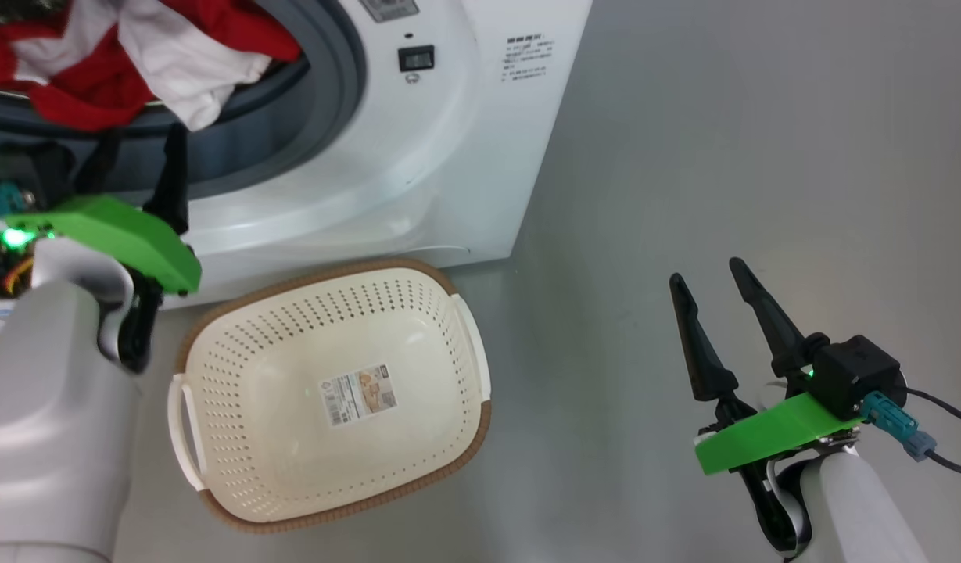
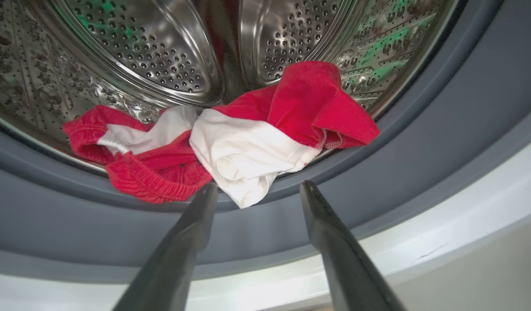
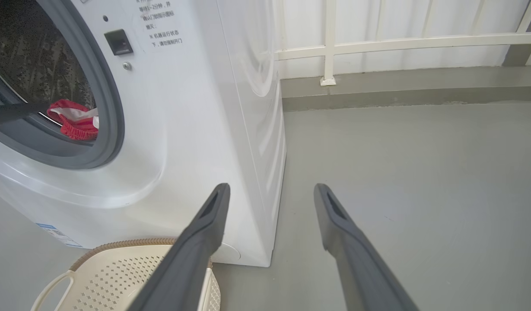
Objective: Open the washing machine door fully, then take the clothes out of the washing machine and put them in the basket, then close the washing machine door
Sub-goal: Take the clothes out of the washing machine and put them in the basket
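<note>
The washing machine (image 1: 417,180) stands open, and its door is out of view. Red and white clothes (image 1: 136,55) lie in the steel drum (image 2: 161,65), with a white part hanging over the grey rubber ring (image 2: 421,151). My left gripper (image 1: 140,141) is open just below that hanging part of the clothes (image 2: 248,142). In its wrist view the left gripper (image 2: 259,186) has its tips near the fabric with nothing between them. The cream basket (image 1: 292,320) sits empty on the floor in front of the machine. To the right of it, my right gripper (image 1: 707,274) hangs open over bare floor.
Grey floor (image 1: 761,156) stretches to the right of the machine. A low kerb and a white railing (image 3: 399,43) close off the back. The right gripper (image 3: 271,188) points past the machine's (image 3: 183,129) front corner, with the basket (image 3: 118,276) at its lower left.
</note>
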Controlling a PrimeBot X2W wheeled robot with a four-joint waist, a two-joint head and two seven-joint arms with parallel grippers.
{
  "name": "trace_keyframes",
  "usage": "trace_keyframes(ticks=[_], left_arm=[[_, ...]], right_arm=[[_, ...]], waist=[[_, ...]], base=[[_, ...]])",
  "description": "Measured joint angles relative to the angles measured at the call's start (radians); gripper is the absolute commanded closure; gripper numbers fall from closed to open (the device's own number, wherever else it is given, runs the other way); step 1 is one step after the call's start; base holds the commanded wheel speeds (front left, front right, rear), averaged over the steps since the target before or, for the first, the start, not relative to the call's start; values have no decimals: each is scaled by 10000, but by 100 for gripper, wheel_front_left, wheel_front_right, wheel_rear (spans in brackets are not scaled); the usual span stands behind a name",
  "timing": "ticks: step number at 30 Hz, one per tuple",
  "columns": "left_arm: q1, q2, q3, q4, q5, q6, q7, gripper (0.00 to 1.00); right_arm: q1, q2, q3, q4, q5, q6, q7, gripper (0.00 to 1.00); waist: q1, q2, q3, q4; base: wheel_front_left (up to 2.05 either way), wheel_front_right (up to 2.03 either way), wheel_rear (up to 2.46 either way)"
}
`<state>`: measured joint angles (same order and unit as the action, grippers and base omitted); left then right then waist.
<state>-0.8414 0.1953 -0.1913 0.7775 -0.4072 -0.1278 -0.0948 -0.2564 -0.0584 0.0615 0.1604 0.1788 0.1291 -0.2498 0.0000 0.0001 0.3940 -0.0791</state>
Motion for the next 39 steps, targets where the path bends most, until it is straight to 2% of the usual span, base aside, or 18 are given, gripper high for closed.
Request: trace_keyframes(ticks=[10, 20, 28, 39], left_arm=[[-2290, 84, -401, 2265, -253, 0, 489, 0], [-3504, 610, -573, 3937, -282, 0, 598, 0], [-4036, 1018, -784, 4506, -485, 0, 575, 0], [-4240, 997, -1363, 4422, -1200, 0, 405, 0]], right_arm=[[-579, 6, 234, -142, 203, 0, -2, 0], [-773, 8, 514, -222, 539, 0, -2, 0], [-785, 12, 606, -313, 660, 0, -2, 0], [-928, 15, 721, -368, 706, 0, -2, 0]], waist=[[0, 0, 864, -386], [0, 0, 1312, -928], [0, 0, 1654, -1265], [0, -1, 1852, -1445]], base=[[0, 0, 0], [0, 0, 0], [0, 0, 0], [0, 0, 0]])
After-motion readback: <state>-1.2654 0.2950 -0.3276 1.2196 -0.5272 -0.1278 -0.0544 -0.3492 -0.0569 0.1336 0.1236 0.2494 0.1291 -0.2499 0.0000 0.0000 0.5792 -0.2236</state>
